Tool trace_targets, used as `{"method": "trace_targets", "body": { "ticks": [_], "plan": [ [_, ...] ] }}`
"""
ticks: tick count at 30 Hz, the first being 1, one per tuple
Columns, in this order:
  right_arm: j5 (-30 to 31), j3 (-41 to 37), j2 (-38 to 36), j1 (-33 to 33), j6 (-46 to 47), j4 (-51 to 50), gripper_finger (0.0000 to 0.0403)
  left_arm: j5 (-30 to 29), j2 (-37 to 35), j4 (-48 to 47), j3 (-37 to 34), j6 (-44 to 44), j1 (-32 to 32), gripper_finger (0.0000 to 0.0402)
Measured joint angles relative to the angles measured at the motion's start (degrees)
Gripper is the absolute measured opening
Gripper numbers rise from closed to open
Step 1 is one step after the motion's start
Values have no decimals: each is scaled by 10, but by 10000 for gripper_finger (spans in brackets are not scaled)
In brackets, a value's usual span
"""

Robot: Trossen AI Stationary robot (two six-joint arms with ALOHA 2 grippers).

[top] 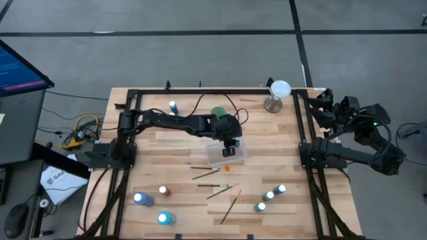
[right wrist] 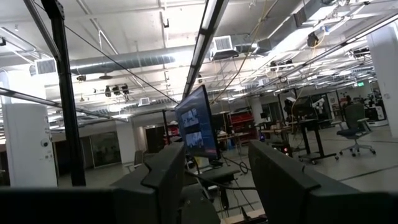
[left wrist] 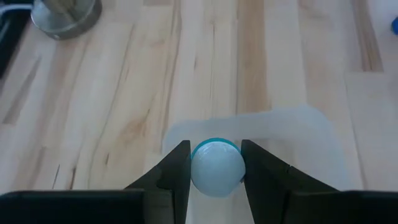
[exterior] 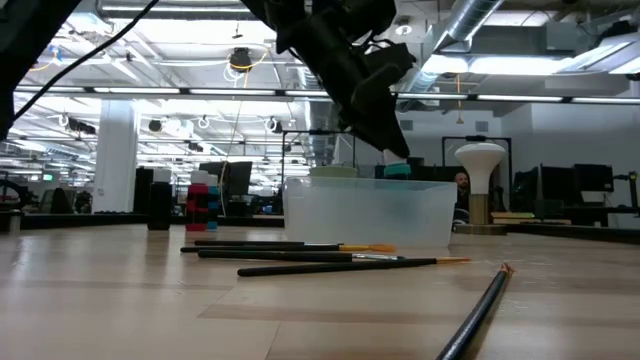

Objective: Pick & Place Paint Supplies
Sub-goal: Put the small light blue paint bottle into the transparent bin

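**Camera Placement and Coverage**

The high view looks straight down on the whole table (top: 200, 143), from well above. The low view sits at table-top height, facing level across the surface, close to the paintbrushes (exterior: 300, 250) and the clear tray (exterior: 370, 212). The left wrist view points down, close over the same tray (left wrist: 298, 124), also visible from above. The right wrist view faces the room, away from the table.
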Motion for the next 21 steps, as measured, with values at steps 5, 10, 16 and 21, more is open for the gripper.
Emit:
{"method": "trace_targets", "body": {
  "ticks": [5, 10, 16, 21],
  "plan": [
    [0, 0, 0, 0, 0, 0, 172, -3, 6, 1, 0, 4, 0, 111],
    [0, 0, 0, 0, 0, 0, 172, -4, 6, 1, 0, 4, 0, 111],
    [0, 0, 0, 0, 0, 0, 172, -9, 6, 4, 0, 5, 3, 112],
    [0, 0, 0, 0, 13, 1, 172, -19, 6, 4, 0, 20, 3, 117]
  ]
}}
